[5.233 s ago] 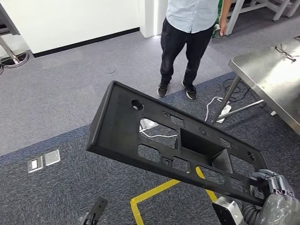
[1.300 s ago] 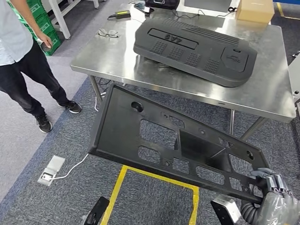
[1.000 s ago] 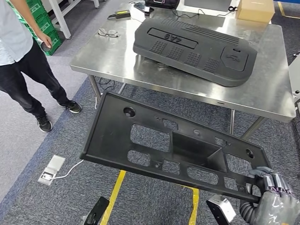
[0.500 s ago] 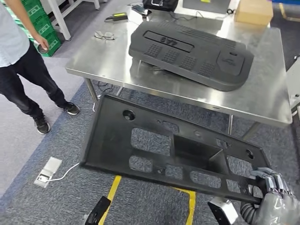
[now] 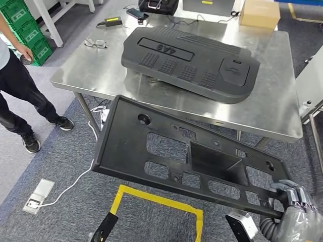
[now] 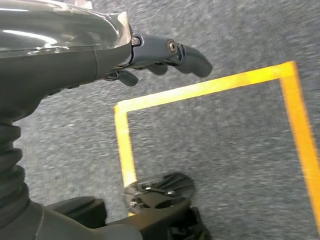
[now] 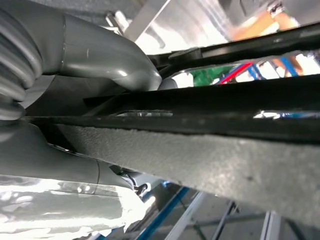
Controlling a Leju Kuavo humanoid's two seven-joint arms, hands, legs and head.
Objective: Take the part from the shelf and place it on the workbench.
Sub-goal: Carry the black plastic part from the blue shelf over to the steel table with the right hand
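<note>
Black part (image 5: 160, 146) gripped by right hand (image 5: 295, 214) fingers (image 5: 293, 196).

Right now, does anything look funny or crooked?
Yes. The long black part hangs tilted in the air, gripped only at one end by the right hand. The far end juts out unsupported, short of the workbench.

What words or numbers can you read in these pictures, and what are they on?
"4A9", seen upside down: raised characters on the big dark cover lying on the steel workbench.
The green crate carries white marks, too small to read.
The black part held by the right hand bears no readable text.
</note>
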